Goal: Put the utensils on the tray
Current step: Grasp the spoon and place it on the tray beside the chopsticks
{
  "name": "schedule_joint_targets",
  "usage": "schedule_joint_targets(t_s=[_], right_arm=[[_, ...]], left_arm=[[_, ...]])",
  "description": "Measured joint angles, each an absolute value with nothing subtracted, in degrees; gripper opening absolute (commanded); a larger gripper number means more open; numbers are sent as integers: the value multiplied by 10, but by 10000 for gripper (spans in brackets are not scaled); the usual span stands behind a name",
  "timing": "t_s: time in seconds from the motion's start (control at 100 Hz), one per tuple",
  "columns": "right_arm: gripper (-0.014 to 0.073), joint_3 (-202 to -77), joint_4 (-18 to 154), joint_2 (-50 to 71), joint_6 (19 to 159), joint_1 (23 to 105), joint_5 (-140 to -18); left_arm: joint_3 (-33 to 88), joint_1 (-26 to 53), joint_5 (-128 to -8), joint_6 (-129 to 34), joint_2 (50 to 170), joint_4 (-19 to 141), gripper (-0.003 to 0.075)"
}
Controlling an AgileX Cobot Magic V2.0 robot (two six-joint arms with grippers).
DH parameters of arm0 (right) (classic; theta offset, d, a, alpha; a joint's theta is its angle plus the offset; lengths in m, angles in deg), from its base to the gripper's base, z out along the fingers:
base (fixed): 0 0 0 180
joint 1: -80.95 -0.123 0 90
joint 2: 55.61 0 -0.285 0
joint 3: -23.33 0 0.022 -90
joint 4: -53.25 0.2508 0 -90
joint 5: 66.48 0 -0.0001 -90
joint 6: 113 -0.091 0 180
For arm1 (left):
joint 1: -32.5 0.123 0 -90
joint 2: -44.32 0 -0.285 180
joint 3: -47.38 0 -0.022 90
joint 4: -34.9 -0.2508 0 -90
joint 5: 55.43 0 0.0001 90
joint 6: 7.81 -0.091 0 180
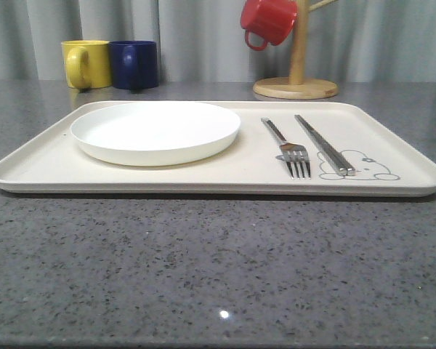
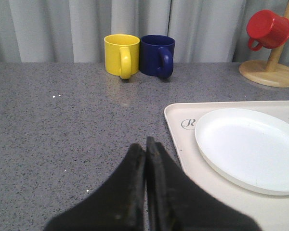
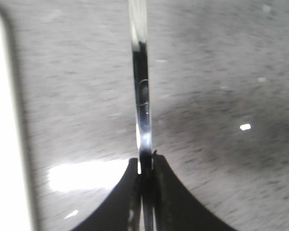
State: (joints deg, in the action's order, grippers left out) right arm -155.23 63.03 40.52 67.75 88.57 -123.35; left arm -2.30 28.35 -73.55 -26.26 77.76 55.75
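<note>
A large cream tray [image 1: 203, 178] with a low rim lies on a grey speckled table [image 1: 203, 269]. On its left half sits a round white plate [image 1: 155, 132]. To the right of the plate, a silver fork [image 1: 287, 149] lies on the tray with its tines toward the camera, and just beside it, farther right, a pair of flat metal chopsticks [image 1: 323, 145] rests with its near end over a grey rabbit drawing [image 1: 363, 166].

Behind the tray stand a yellow mug [image 1: 86, 64] and a dark blue mug [image 1: 134, 64], touching side by side. A red mug [image 1: 267, 22] hangs on a wooden mug tree [image 1: 296, 73] at back right.

The left gripper [image 2: 146, 149] hovers over the table beside the tray's corner, its black fingers pressed together with nothing between them. The right gripper [image 3: 146, 168] is clamped on a slim shiny metal handle [image 3: 142, 82], probably the spoon, above the table with the tray's edge nearby.
</note>
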Motion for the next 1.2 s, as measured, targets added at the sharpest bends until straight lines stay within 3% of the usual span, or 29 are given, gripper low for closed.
schedule_joint_targets(t_s=[0.52,1.2], right_arm=[[-48,-1552,571,400,516,668,-1197],[-40,-1552,553,498,475,646,-1169]], left_arm=[[-23,283,-736,-263,778,558,-17],[-23,283,-736,-263,778,558,-17]])
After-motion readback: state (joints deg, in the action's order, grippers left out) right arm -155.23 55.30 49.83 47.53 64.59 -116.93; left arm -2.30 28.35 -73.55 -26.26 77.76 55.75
